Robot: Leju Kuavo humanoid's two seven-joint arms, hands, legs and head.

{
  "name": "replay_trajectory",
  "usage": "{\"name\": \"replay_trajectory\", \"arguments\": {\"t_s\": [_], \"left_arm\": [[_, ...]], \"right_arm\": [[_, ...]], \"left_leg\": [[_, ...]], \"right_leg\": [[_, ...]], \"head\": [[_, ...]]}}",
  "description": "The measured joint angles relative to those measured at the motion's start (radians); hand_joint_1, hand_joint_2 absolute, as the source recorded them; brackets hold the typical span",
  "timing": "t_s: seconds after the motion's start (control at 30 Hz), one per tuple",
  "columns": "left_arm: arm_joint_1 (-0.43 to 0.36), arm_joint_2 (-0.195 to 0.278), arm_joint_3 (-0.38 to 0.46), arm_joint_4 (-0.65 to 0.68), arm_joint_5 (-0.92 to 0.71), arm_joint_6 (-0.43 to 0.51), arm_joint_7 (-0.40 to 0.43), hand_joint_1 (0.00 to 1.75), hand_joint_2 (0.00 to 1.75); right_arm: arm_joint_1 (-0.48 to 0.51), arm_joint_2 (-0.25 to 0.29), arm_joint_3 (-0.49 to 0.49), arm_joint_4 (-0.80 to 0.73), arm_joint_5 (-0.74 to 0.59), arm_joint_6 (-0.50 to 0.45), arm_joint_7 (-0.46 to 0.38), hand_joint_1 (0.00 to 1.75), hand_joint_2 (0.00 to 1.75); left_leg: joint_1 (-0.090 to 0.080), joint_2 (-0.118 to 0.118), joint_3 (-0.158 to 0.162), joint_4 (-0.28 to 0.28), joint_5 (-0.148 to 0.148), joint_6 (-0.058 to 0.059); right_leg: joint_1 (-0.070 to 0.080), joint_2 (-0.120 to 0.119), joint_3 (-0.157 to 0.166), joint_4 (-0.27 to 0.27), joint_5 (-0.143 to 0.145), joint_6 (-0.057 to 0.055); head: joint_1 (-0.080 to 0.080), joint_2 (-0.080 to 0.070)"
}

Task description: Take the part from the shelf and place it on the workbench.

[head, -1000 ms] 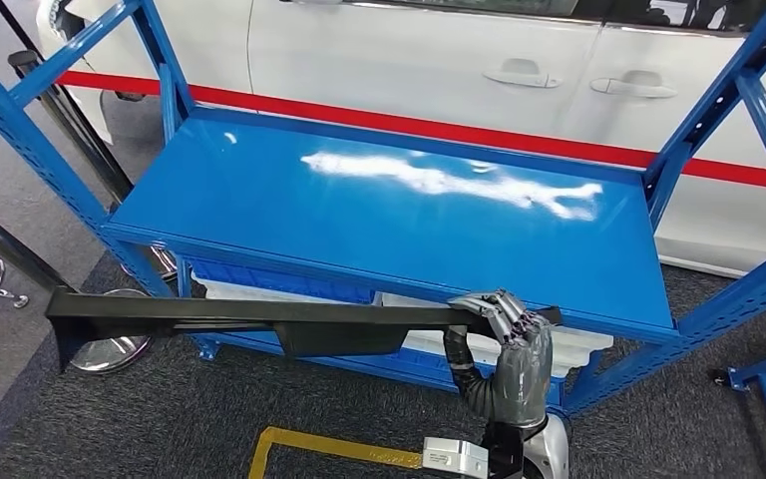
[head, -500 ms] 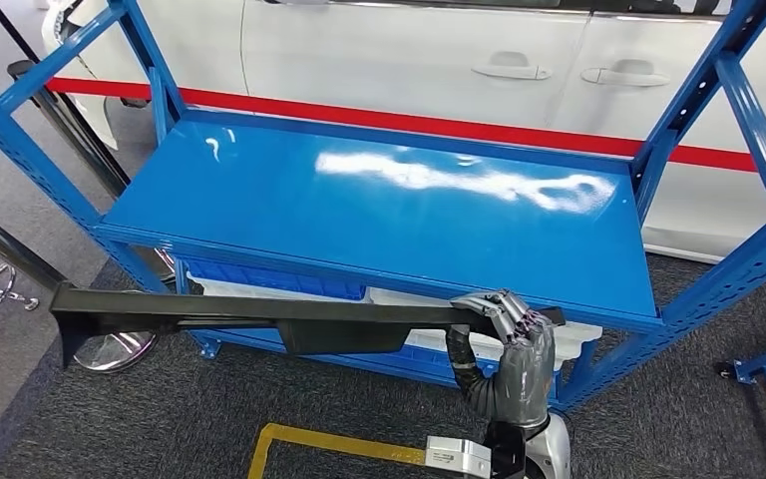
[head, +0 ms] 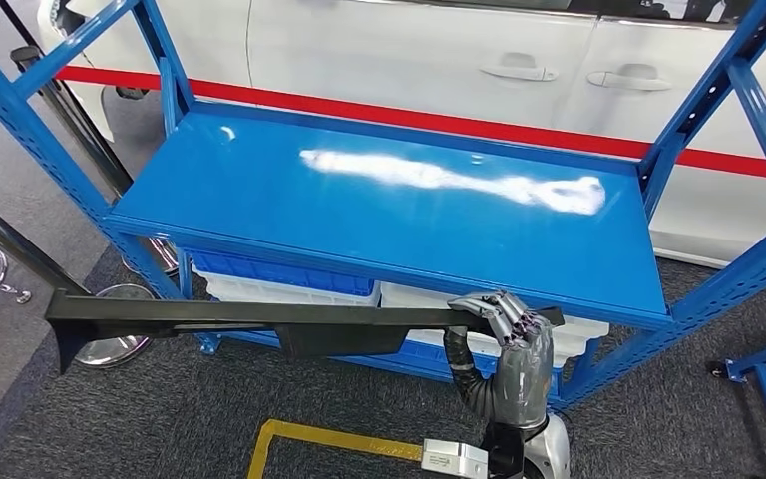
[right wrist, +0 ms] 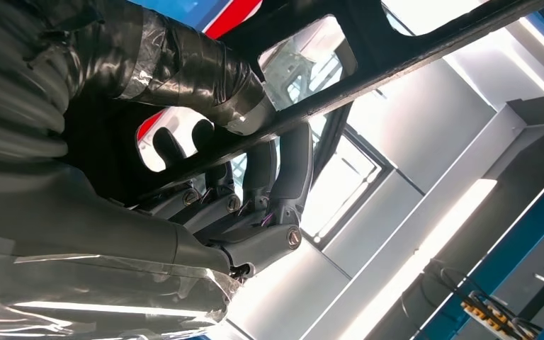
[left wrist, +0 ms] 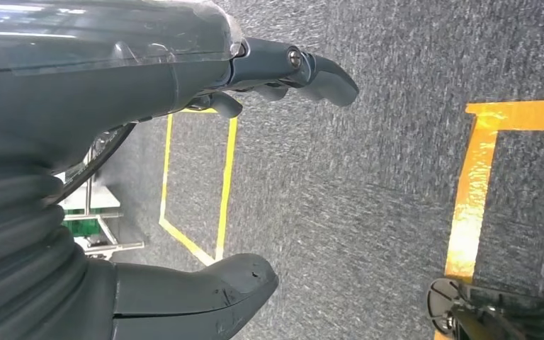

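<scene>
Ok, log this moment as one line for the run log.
stage: carrying | right robot hand: grips long black part near one end, level, in front of blue shelf | left robot hand: holds nothing, over carpet | placed: not yet

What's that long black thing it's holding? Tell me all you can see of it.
The part is a long, thin black strip, matte like plastic, with a downturned left end and a wider flap hanging below its middle. It lies roughly level in the air before the blue shelf, not touching it. The right hand grips it near its right end, fingers wrapped over the top.
</scene>
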Motion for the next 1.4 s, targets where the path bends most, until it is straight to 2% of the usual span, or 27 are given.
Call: {"name": "replay_trajectory", "arguments": {"t_s": [0.1,0.2,0.3,0.37,0.43,0.47,0.5,0.53,0.6,0.67,0.7,0.77,0.83,0.87,0.93,0.97,1.0,1.03,1.07,1.13,1.17,1.2,1.23,1.27,1.3,1.33,1.4], "left_arm": [[0.0,0.0,0.0,0.0,0.001,0.001,0.0,0.0,1.75],[0.0,0.001,0.0,0.0,0.002,0.001,0.0,0.0,1.75],[-0.001,0.001,0.0,0.0,0.003,0.001,0.0,0.0,1.75],[-0.001,0.001,0.0,0.0,0.003,0.001,0.0,0.0,1.75],[-0.001,0.001,0.0,0.0,0.003,0.001,0.0,0.0,1.75],[-0.001,0.001,0.0,0.0,0.003,0.002,0.0,0.0,1.75],[-0.001,0.001,0.0,0.0,0.002,0.002,0.0,0.0,1.75],[-0.001,0.0,0.0,0.0,0.002,0.002,0.0,0.0,1.75],[-0.001,-0.001,0.0,0.0,0.0,0.003,0.0,0.0,1.75],[0.0,-0.002,0.0,0.0,0.0,0.004,0.0,0.0,1.75],[0.0,-0.001,0.0,0.0,0.0,0.004,0.0,0.0,1.75],[-0.001,-0.001,0.0,0.0,0.0,0.006,0.0,0.0,1.75],[-0.002,-0.001,0.0,0.0,0.0,0.007,0.0,0.0,1.75],[-0.002,-0.001,0.0,0.0,0.0,0.007,0.0,0.0,1.75],[-0.002,-0.001,0.0,0.0,0.0,0.007,0.0,0.0,1.75],[-0.001,-0.001,0.0,0.0,0.0,0.007,0.0,0.0,1.75],[0.0,-0.001,0.0,0.0,-0.001,0.007,0.0,0.0,1.75],[0.001,-0.001,0.0,0.0,-0.001,0.007,0.0,0.0,1.75],[0.002,-0.001,0.0,0.0,-0.001,0.007,0.0,0.0,1.75],[0.002,0.001,0.0,0.0,-0.003,0.007,0.0,0.0,1.75],[0.003,0.003,0.0,0.0,-0.003,0.007,0.0,0.0,1.75],[0.003,0.004,0.0,0.0,-0.003,0.007,-0.001,0.0,1.75],[0.002,0.004,0.0,0.0,-0.003,0.007,-0.001,0.0,1.75],[0.002,0.004,0.0,0.0,-0.003,0.007,-0.001,0.0,1.75],[0.001,0.003,0.0,0.0,-0.003,0.007,-0.001,0.0,1.75],[0.0,0.002,0.0,0.0,-0.003,0.007,-0.001,0.0,1.75],[0.001,0.0,0.0,0.0,-0.003,0.007,-0.002,0.0,1.75]], "right_arm": [[0.0,0.0,0.0,0.0,-0.004,0.0,0.0,1.75,1.75],[0.0,0.0,0.0,0.0,-0.006,0.0,0.0,1.75,1.75],[0.0,0.0,0.0,-0.001,-0.006,0.0,0.0,1.75,1.75],[0.0,0.0,0.0,-0.001,-0.006,0.0,-0.001,1.75,1.75],[0.002,-0.001,0.0,-0.001,-0.007,0.0,-0.001,1.75,1.75],[0.004,-0.001,-0.001,-0.001,-0.007,0.0,-0.001,1.75,1.75],[0.005,-0.001,-0.002,-0.001,-0.007,0.0,-0.001,1.75,1.75],[0.006,-0.001,-0.002,-0.001,-0.007,0.0,-0.001,1.75,1.75],[0.005,-0.002,-0.004,-0.001,-0.007,0.0,-0.001,1.75,1.75],[0.005,-0.002,-0.005,-0.001,-0.007,0.0,-0.002,1.75,1.75],[0.005,-0.002,-0.006,-0.001,-0.007,0.0,-0.002,1.75,1.75],[0.005,-0.002,-0.007,-0.002,-0.007,0.0,-0.003,1.75,1.75],[0.005,-0.001,-0.007,-0.003,-0.007,0.0,-0.003,1.75,1.75],[0.005,-0.001,-0.008,-0.004,-0.007,0.0,-0.003,1.75,1.75],[0.005,-0.001,-0.008,-0.004,-0.007,0.0,-0.003,1.75,1.75],[0.005,-0.001,-0.008,-0.004,-0.007,0.0,-0.003,1.75,1.75],[0.006,-0.001,-0.008,-0.004,-0.007,0.0,-0.003,1.75,1.75],[0.006,-0.001,-0.008,-0.004,-0.007,0.0,-0.003,1.75,1.75],[0.006,-0.001,-0.008,-0.004,-0.008,0.0,-0.003,1.75,1.75],[0.006,-0.001,-0.008,-0.005,-0.008,0.0,-0.003,1.75,1.75],[0.005,-0.001,-0.008,-0.005,-0.008,0.0,-0.003,1.75,1.75],[0.005,-0.001,-0.009,-0.006,-0.008,0.0,-0.003,1.75,1.75],[0.005,-0.001,-0.009,-0.006,-0.008,0.0,-0.002,1.75,1.75],[0.006,-0.001,-0.009,-0.007,-0.008,0.0,-0.002,1.75,1.75],[0.007,-0.001,-0.009,-0.007,-0.008,0.0,-0.002,1.75,1.75],[0.007,-0.001,-0.009,-0.008,-0.008,0.0,-0.002,1.75,1.75],[0.005,-0.002,-0.01,-0.009,-0.008,0.0,-0.003,1.75,1.75]], "left_leg": [[-0.005,0.0,-0.004,0.005,0.0,0.007],[-0.008,0.0,-0.007,0.006,0.001,0.014],[-0.002,0.003,-0.003,-0.008,0.011,0.028],[0.005,0.008,-0.001,-0.019,0.021,0.038],[0.004,0.013,-0.005,-0.02,0.023,0.041],[0.003,0.016,-0.007,-0.019,0.023,0.041],[0.004,0.02,-0.007,-0.018,0.023,0.04],[0.004,0.023,-0.007,-0.015,0.022,0.038],[0.007,0.031,-0.007,-0.007,0.016,0.028],[0.004,0.039,-0.008,0.004,0.008,0.014],[0.002,0.044,-0.008,0.006,0.006,0.007],[0.003,0.054,-0.006,0.006,0.004,-0.008],[0.008,0.045,-0.013,0.029,-0.018,-0.021],[0.009,0.033,-0.028,0.066,-0.044,-0.026],[0.011,0.012,-0.082,0.187,-0.111,-0.032],[0.011,0.008,-0.109,0.247,-0.134,-0.032],[0.011,0.007,-0.124,0.281,-0.139,-0.031],[0.011,0.005,-0.123,0.278,-0.124,-0.028],[0.01,0.0,-0.101,0.233,-0.091,-0.023],[0.01,-0.046,-0.036,0.092,-0.025,-0.007],[0.01,-0.069,-0.013,0.041,-0.008,-0.001],[0.008,-0.086,-0.003,0.014,-0.004,0.003],[0.006,-0.087,-0.001,0.007,-0.005,0.004],[0.005,-0.076,0.001,0.002,-0.002,0.006],[0.007,-0.064,0.004,-0.005,0.003,0.009],[0.01,-0.051,0.007,-0.013,0.009,0.014],[0.013,-0.023,0.011,-0.025,0.017,0.021]], "right_leg": [[-0.005,0.0,-0.001,-0.004,0.004,0.014],[-0.009,0.0,-0.002,-0.005,0.007,0.022],[-0.009,0.0,-0.004,0.001,0.0,0.032],[-0.009,0.001,-0.034,0.07,-0.048,0.035],[-0.01,0.002,-0.093,0.199,-0.115,0.035],[-0.011,0.001,-0.116,0.248,-0.132,0.036],[-0.013,0.001,-0.123,0.268,-0.13,0.037],[-0.015,-0.001,-0.11,0.247,-0.109,0.037],[-0.018,-0.018,-0.043,0.123,-0.049,0.037],[-0.014,-0.037,0.002,0.031,-0.023,0.029],[-0.011,-0.039,0.006,0.018,-0.024,0.023],[-0.007,-0.022,0.002,0.017,-0.021,0.01],[-0.009,-0.008,0.001,0.012,-0.015,-0.003],[-0.011,-0.002,0.0,0.01,-0.013,-0.009],[-0.009,0.012,-0.004,0.011,-0.01,-0.016],[-0.007,0.02,-0.005,0.011,-0.01,-0.017],[-0.005,0.03,-0.006,0.012,-0.009,-0.018],[-0.003,0.041,-0.006,0.013,-0.009,-0.018],[-0.002,0.053,-0.005,0.014,-0.009,-0.018],[0.0,0.074,-0.004,0.015,-0.008,-0.016],[-0.002,0.084,-0.007,0.016,-0.006,-0.013],[-0.004,0.093,-0.011,0.016,-0.004,-0.008],[-0.007,0.103,-0.015,0.016,0.0,-0.001],[-0.009,0.115,-0.018,0.013,0.004,0.006],[-0.008,0.112,-0.021,0.014,0.004,0.012],[-0.006,0.096,-0.028,0.026,-0.005,0.017],[-0.003,0.042,-0.064,0.103,-0.054,0.025]], "head": [[0.0,0.0],[0.0,0.0],[0.0,0.0],[0.0,0.0],[0.0,0.0],[0.0,0.0],[0.0,0.0],[0.0,0.0],[0.0,0.0],[0.0,0.0],[0.0,0.0],[0.0,0.0],[0.0,0.0],[0.0,0.0],[0.0,0.0],[0.0,0.0],[0.0,0.0],[0.0,0.0],[0.0,0.0],[0.0,0.0],[0.0,0.0],[0.0,0.0],[0.0,0.0],[0.0,0.0],[0.0,0.0],[0.0,0.0],[0.0,0.0]]}}
